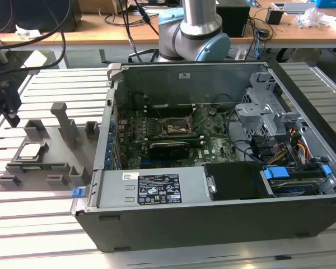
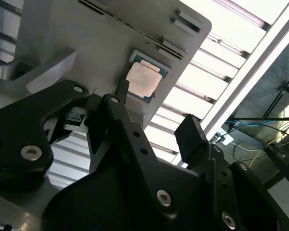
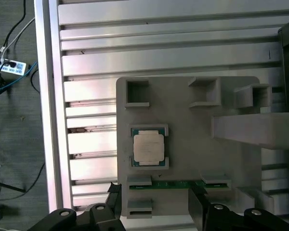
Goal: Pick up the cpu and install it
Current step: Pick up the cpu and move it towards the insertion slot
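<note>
The cpu (image 1: 32, 151) is a small square chip with a shiny metal top. It lies flat in a recess of the grey fixture tray (image 1: 61, 168) at the exterior view's left. In both wrist views the cpu (image 3: 148, 147) (image 2: 143, 79) sits untouched in its pocket. My black gripper (image 1: 11, 115) hovers above the tray's outer side, a short way off the chip. The gripper (image 3: 154, 197) (image 2: 156, 108) is open, with one fingertip (image 2: 190, 132) well apart from the other and nothing between them. The dark socket (image 1: 176, 128) lies on the motherboard inside the case.
The open computer case (image 1: 213, 224) takes up the middle of the slatted metal table (image 1: 45, 224). Upright posts (image 1: 64, 123) rise from the fixture tray. A memory strip (image 3: 178, 184) lies in the tray beside the chip. Cables and drive cages (image 1: 269, 123) fill the case's right side.
</note>
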Robot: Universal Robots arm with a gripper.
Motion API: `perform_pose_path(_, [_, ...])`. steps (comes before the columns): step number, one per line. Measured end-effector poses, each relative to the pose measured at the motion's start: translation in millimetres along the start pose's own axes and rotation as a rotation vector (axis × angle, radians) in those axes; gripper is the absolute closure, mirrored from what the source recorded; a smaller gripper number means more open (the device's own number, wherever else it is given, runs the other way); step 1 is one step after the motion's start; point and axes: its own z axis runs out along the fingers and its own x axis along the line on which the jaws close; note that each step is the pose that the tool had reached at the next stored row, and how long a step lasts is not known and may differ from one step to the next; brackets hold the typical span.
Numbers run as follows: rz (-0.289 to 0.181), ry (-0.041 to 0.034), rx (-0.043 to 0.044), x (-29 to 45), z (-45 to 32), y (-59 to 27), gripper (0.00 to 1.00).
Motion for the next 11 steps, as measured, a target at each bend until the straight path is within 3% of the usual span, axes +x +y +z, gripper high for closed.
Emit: perform_pose_path(11, [0.0,0.0,0.0,0.1,7.7,-0.1,0.34])
